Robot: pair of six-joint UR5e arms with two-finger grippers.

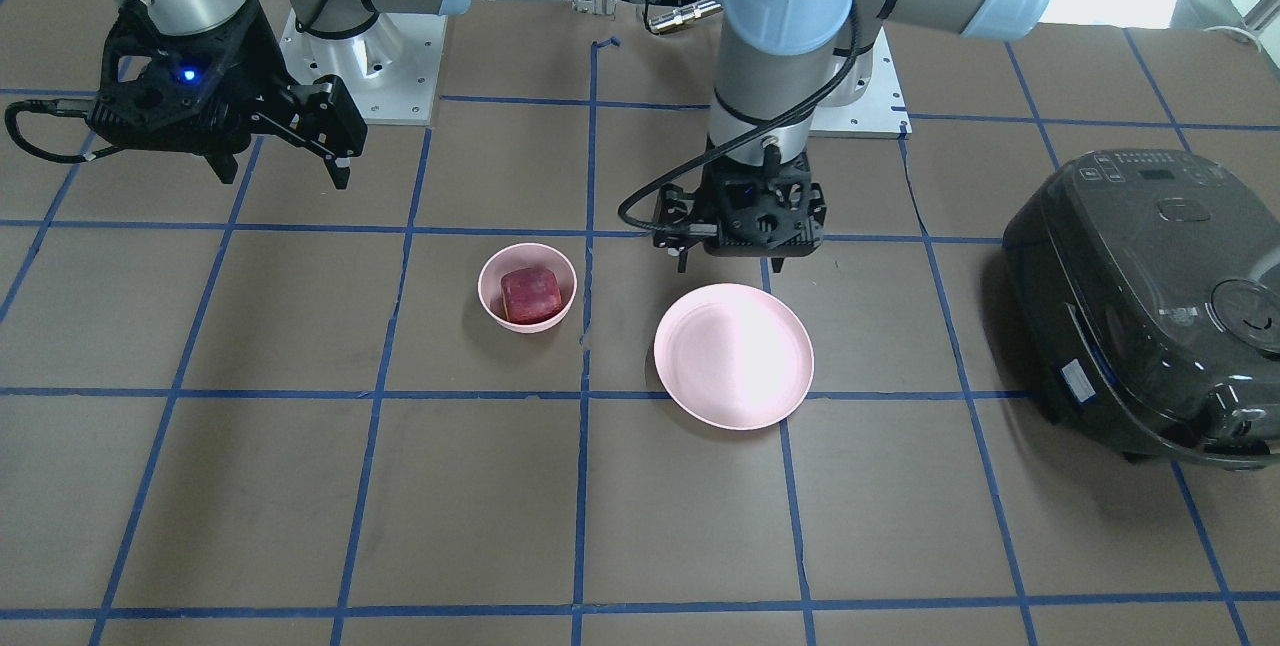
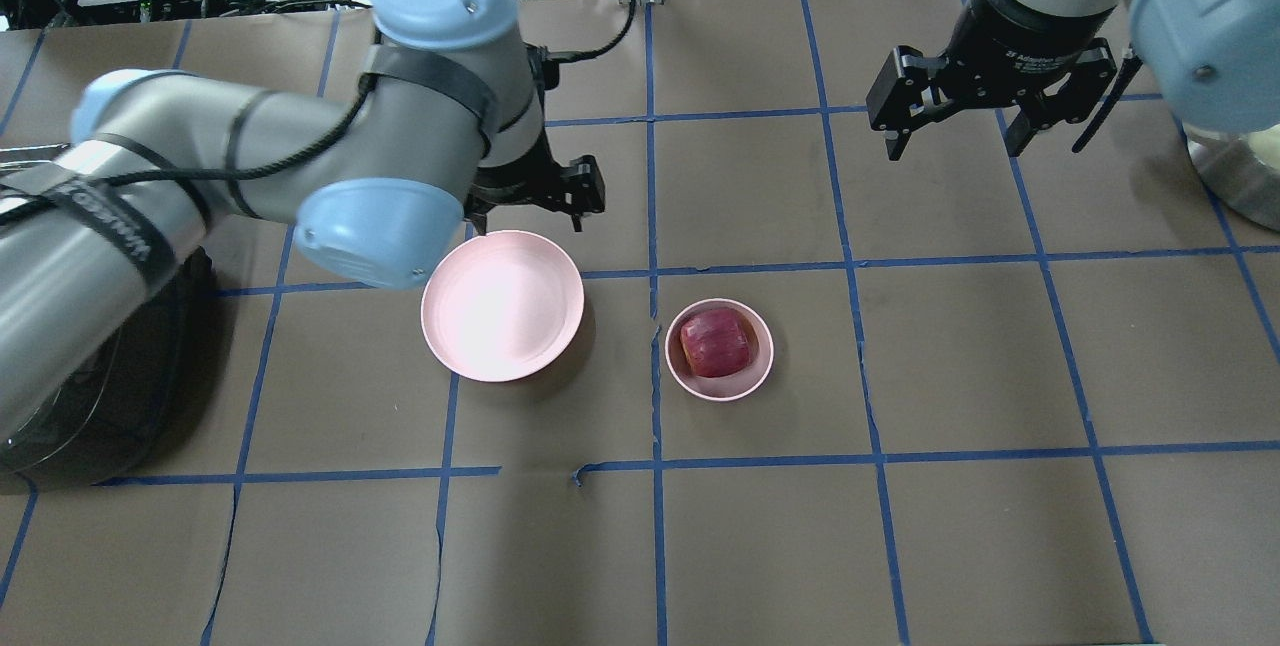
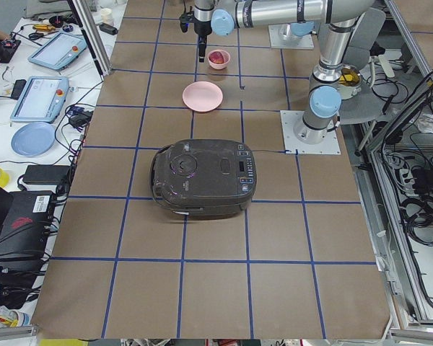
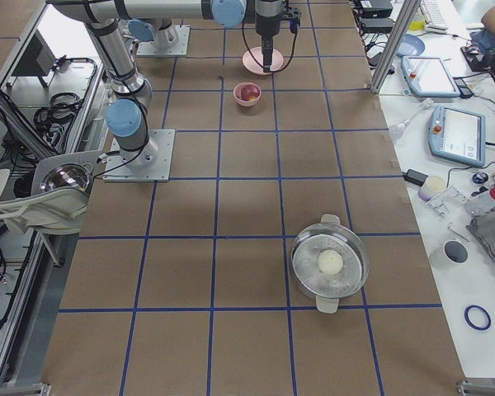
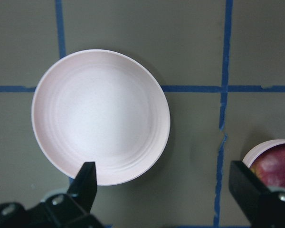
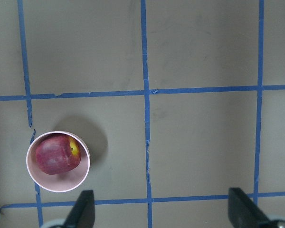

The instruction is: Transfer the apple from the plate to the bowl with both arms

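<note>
The dark red apple point(image 1: 530, 294) with a yellow patch lies inside the small pink bowl point(image 1: 527, 324) near the table's middle; it also shows in the overhead view point(image 2: 716, 342) and the right wrist view point(image 6: 57, 154). The wide pink plate point(image 1: 733, 356) sits empty beside the bowl point(image 2: 718, 392). My left gripper point(image 1: 730, 261) hangs open and empty over the plate's point(image 2: 503, 306) robot-side edge. My right gripper point(image 1: 283, 174) is open and empty, raised well away from the bowl on the robot's side. In the left wrist view the plate point(image 5: 99, 116) is bare.
A black rice cooker point(image 1: 1150, 306) stands at the table's end on my left, partly under my left arm in the overhead view point(image 2: 90, 406). A metal pot with a glass lid point(image 4: 330, 264) stands far toward my right end. Blue tape lines grid the brown table.
</note>
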